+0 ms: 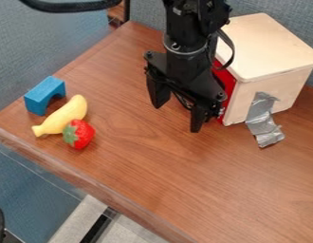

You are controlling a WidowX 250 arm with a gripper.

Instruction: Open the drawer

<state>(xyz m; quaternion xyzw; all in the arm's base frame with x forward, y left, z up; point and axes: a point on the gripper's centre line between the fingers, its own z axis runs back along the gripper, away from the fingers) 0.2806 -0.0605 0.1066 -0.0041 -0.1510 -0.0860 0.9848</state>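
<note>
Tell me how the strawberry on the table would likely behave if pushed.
The strawberry would probably roll crookedly, being rounded but tapered. Its smooth skin suggests a stiff, possibly slippery toy. The banana right beside it might block one side.

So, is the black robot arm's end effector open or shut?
Open. The black end effector has its two fingers spread apart, and brown wooden tabletop shows between them.

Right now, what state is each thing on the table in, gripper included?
Gripper, open and empty.
Wooden box, upright; its red side partly hidden.
Drawer, open or shut: cannot tell.
Silver tape, crumpled, stuck to the box.
Blue arch, standing.
Banana, lying down.
Strawberry, lying down.
</note>
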